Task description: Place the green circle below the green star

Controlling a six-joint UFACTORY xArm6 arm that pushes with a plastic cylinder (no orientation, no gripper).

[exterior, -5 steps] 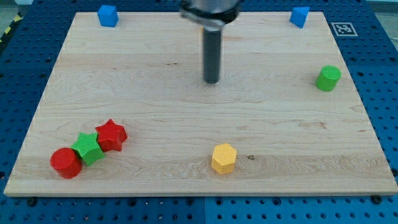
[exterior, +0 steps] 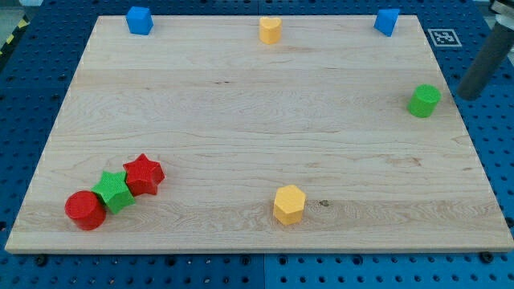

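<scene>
The rod's tip (exterior: 468,95) sits off the pale wooden desk (exterior: 257,144) at the view's right edge, just right of the small green circle block (exterior: 423,101) w/ a gap between, not touching; there's no claw on this rig, so nothing to be apart or together. The green star block (exterior: 113,191) lies far off at bottom left, wedged touching btw. a red round block (exterior: 85,209) and a red star block (exterior: 144,174). Risk, as a judgement: a long diagonal push lets the round block roll off the tip, clip the yellow hexagon block (exterior: 289,204), or knock the red cluster & shift the star.
</scene>
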